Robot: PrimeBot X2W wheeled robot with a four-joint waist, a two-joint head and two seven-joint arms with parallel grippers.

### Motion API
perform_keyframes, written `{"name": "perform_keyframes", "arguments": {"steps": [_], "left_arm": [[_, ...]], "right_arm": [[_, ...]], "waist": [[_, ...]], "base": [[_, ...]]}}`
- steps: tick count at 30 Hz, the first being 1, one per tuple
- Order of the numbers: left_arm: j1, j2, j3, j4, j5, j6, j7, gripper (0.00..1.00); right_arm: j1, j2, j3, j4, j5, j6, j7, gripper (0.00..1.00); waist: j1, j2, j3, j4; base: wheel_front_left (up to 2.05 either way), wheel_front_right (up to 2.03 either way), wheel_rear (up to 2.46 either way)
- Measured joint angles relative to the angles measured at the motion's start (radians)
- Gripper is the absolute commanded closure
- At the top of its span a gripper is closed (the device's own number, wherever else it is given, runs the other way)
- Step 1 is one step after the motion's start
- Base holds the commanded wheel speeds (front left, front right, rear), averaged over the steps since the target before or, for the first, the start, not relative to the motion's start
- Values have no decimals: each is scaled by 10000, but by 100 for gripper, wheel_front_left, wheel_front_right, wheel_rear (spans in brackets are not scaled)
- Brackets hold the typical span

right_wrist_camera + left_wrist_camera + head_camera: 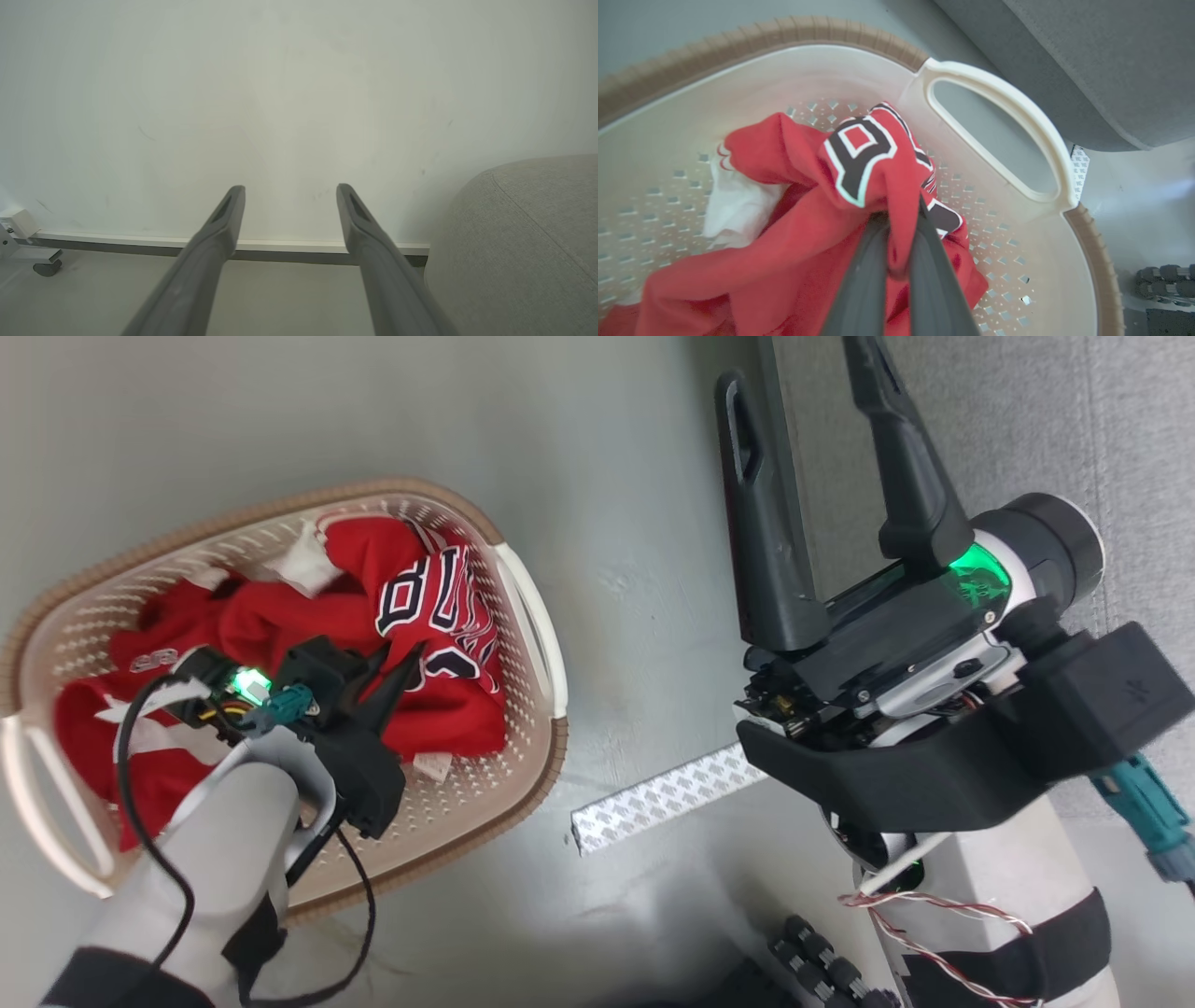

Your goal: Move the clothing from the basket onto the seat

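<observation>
Red fabric is what we have hold of: our left gripper [401, 661] is clamped tight on a fold of the jersey [859, 154], the one with black-and-white lettering. It lies heaped with the rest of the clothing [280, 625] inside the basket [373, 488] on the floor [607, 476]. The stretch of seat [1027, 448] we can see, off to our right, carries no garment. Our right gripper [798, 373] hangs with its fingers spread wide and nothing between them.

Now for the lift. We'd go straight up and slowly, until the trailing cloth clears the rim. The garments look bunched together, so a second one may drag, and a light basket could tip or slide. Then we'd swing right, steering around our own right arm, and let go well in from the seat's rounded edge.

Our left wrist view gives us the proof: cloth trapped between the two fingers, with the cream handle [927, 77] and the seat's edge just beyond. From the head view our left fingertips show on the red cloth, and we get the whole pile and where the right arm stands. Along the right wrist we see the wall [280, 93] and the seat's corner.
</observation>
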Motion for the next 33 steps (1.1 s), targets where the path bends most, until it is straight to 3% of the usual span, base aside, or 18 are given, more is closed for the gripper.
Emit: {"name": "perform_keyframes", "arguments": {"steps": [8, 18, 33], "left_arm": [[1329, -190, 1567, -1685, -125, 0, 0, 100], [3285, -899, 3164, -3582, -303, 0, 0, 100], [5777, -1511, 4428, -5659, -364, 0, 0, 100]], "right_arm": [[284, 10, 8, 541, -445, 0, 0, 0], [1104, -56, -23, 1680, -546, 0, 0, 0], [3198, -591, 320, 2798, -10, 0, 0, 0]], "waist": [[-1, 0, -858, 368], [-1, -1, -2417, 921], [-3, -2, -5623, 1459]], "base": [[0, 0, 0], [0, 0, 0], [0, 0, 0]]}}
